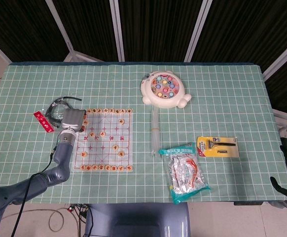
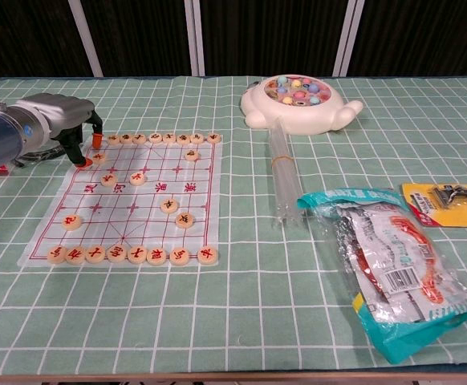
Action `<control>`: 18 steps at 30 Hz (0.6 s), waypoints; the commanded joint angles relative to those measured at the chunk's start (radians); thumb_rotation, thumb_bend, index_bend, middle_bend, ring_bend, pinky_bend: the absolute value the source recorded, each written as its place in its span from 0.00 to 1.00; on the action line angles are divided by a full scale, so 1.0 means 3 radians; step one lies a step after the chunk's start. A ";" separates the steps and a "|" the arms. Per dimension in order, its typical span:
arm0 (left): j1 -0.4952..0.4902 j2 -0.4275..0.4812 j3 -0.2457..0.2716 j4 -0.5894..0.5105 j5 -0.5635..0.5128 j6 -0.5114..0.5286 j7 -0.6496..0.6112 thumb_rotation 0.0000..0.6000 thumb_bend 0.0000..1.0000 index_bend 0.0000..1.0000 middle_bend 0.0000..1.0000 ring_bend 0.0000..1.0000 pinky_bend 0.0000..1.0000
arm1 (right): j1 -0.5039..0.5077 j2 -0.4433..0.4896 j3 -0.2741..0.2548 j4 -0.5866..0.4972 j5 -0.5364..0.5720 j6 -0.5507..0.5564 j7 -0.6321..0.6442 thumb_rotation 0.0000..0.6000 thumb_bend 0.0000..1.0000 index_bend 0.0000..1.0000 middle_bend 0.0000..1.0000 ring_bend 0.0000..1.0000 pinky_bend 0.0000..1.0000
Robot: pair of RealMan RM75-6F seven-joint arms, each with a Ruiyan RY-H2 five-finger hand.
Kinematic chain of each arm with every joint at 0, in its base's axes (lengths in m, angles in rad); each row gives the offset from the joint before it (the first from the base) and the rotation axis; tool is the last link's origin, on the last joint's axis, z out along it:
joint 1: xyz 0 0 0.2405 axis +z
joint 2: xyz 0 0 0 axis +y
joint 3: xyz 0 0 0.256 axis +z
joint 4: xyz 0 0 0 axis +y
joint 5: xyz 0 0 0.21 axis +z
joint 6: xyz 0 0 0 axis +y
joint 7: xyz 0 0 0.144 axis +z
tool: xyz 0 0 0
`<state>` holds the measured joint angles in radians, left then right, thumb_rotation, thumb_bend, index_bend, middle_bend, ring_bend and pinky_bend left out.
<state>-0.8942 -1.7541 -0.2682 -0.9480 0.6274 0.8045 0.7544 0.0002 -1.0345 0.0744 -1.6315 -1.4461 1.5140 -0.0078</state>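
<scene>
Green checked tablecloth [image 2: 241, 313] (black curtains behind); left hand [image 2: 61, 120] fingers [image 2: 85, 152] curled, empty, over chess mat [image 2: 129, 204].

Table with green checked cloth [image 1: 222, 98]. On it: chess mat [image 1: 104, 139] left-centre, fishing toy [image 1: 164, 90] top-centre, clear tube [image 1: 155, 131] below it, snack bag [image 1: 185, 172] and razor card [image 1: 217, 146] lower right, red packet [image 1: 43, 121] and cable coil [image 1: 58, 105] far left.
</scene>
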 commanded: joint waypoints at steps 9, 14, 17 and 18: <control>-0.0026 -0.0046 0.0009 0.0083 -0.0012 -0.0007 -0.0051 1.00 0.27 0.45 0.95 0.87 0.94 | -0.0005 0.0010 -0.0004 -0.0013 0.0002 -0.0004 0.0013 1.00 0.34 0.00 0.00 0.00 0.00; -0.0030 -0.0055 0.0010 0.0089 -0.0023 -0.0012 -0.0068 1.00 0.27 0.44 0.95 0.87 0.94 | -0.0006 0.0012 -0.0008 -0.0015 -0.0006 -0.0003 0.0017 1.00 0.34 0.00 0.00 0.00 0.00; -0.0032 -0.0064 0.0016 0.0096 -0.0032 -0.0013 -0.0071 1.00 0.27 0.43 0.95 0.87 0.94 | -0.0007 0.0014 -0.0007 -0.0017 -0.0003 -0.0004 0.0027 1.00 0.34 0.00 0.00 0.00 0.00; -0.0035 -0.0065 0.0017 0.0098 -0.0035 -0.0015 -0.0070 1.00 0.27 0.43 0.95 0.87 0.94 | -0.0007 0.0015 -0.0007 -0.0019 -0.0005 -0.0004 0.0029 1.00 0.34 0.00 0.00 0.00 0.00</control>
<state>-0.9045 -1.7735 -0.2633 -0.9188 0.6170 0.8001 0.7333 -0.0018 -1.0300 0.0722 -1.6369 -1.4476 1.5128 0.0009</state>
